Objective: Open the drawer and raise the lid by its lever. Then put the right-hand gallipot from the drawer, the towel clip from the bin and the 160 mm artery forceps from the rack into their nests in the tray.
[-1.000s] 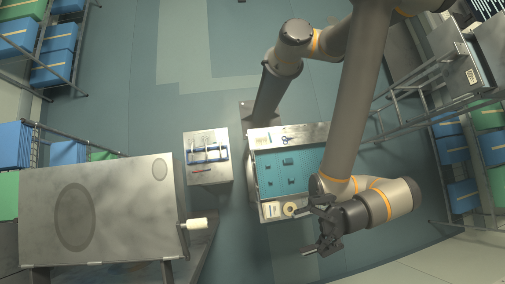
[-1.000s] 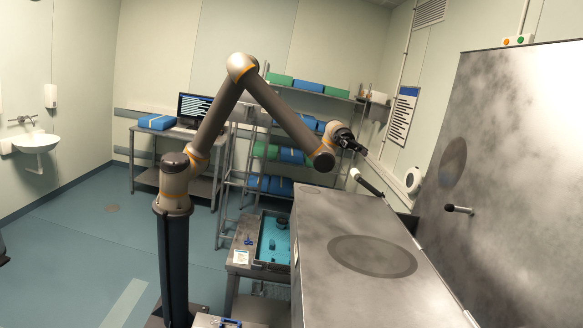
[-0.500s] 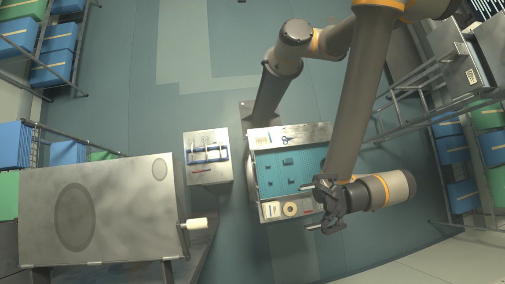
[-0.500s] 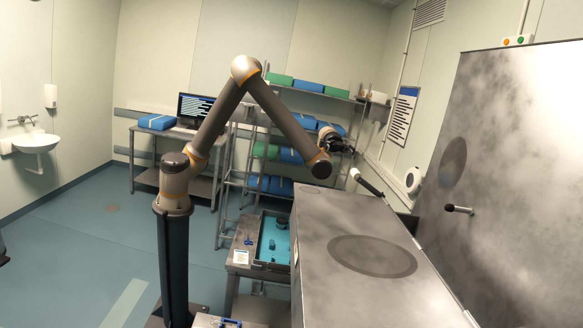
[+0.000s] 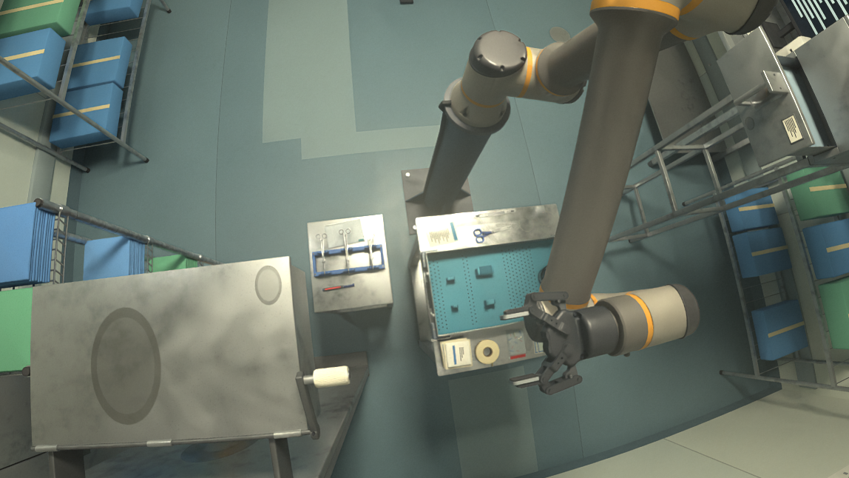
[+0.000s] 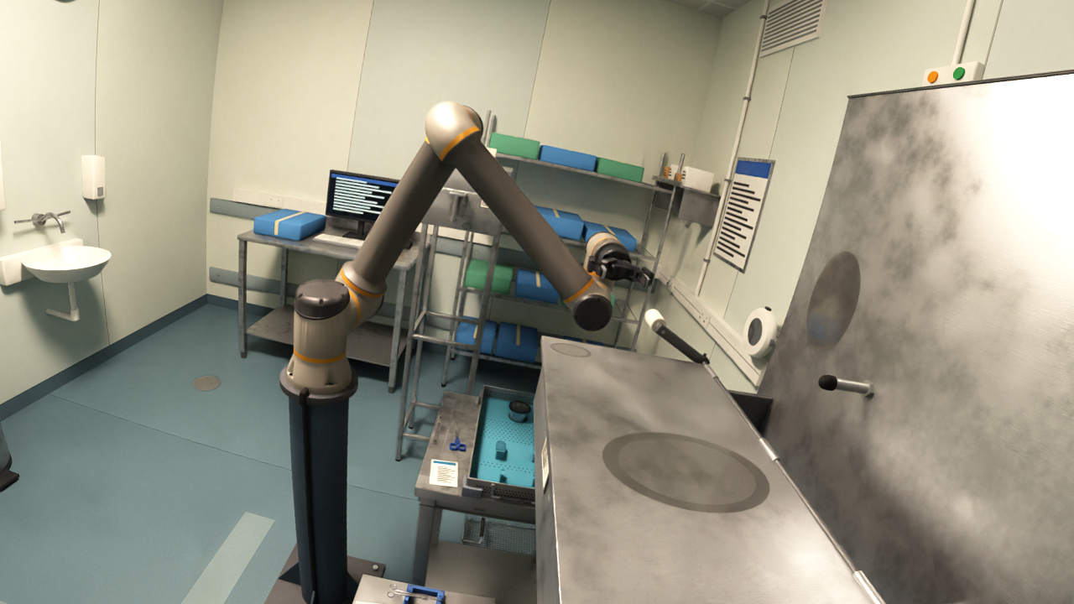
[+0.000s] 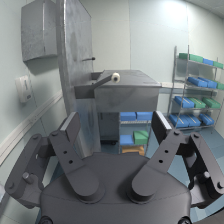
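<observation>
The bin under the steel lid (image 5: 160,351) is hidden, and the towel clip in it cannot be seen. The lid's lever ends in a white knob (image 5: 330,376) (image 6: 653,317) (image 7: 115,78). A gallipot (image 6: 519,410) sits in the teal tray (image 5: 481,291) (image 6: 505,443), partly hidden by my arm from above. The blue rack (image 5: 347,257) holds forceps on a small stand left of the tray. My gripper (image 5: 522,348) (image 6: 638,275) (image 7: 115,123) is open and empty. It hovers high off the tray's corner, pointing level toward the knob.
A tall steel panel (image 6: 931,315) with a black-tipped peg (image 6: 845,385) stands behind the lid. A box (image 5: 456,354) and a tape roll (image 5: 488,352) lie on the tray table below my gripper. Blue scissors (image 5: 482,233) lie at its far end. Wire shelves (image 6: 541,248) stand behind my arm.
</observation>
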Robot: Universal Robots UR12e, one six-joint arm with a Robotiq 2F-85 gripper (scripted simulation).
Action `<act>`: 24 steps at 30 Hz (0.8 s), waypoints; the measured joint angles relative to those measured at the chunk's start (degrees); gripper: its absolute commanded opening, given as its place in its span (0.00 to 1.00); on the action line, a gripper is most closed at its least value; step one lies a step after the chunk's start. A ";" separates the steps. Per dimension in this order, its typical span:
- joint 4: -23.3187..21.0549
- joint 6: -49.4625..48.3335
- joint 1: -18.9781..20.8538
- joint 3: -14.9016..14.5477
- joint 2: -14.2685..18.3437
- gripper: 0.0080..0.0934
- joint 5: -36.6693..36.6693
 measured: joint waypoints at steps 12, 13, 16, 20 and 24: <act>0.10 0.01 -11.89 -0.30 0.20 1.00 11.81; 0.18 0.01 -13.00 -0.54 0.36 1.00 12.89; 0.43 0.01 -15.42 -1.20 0.78 1.00 15.23; 0.53 0.01 -16.33 -1.51 0.99 1.00 16.15; 0.49 0.01 -16.14 -1.45 0.94 1.00 16.10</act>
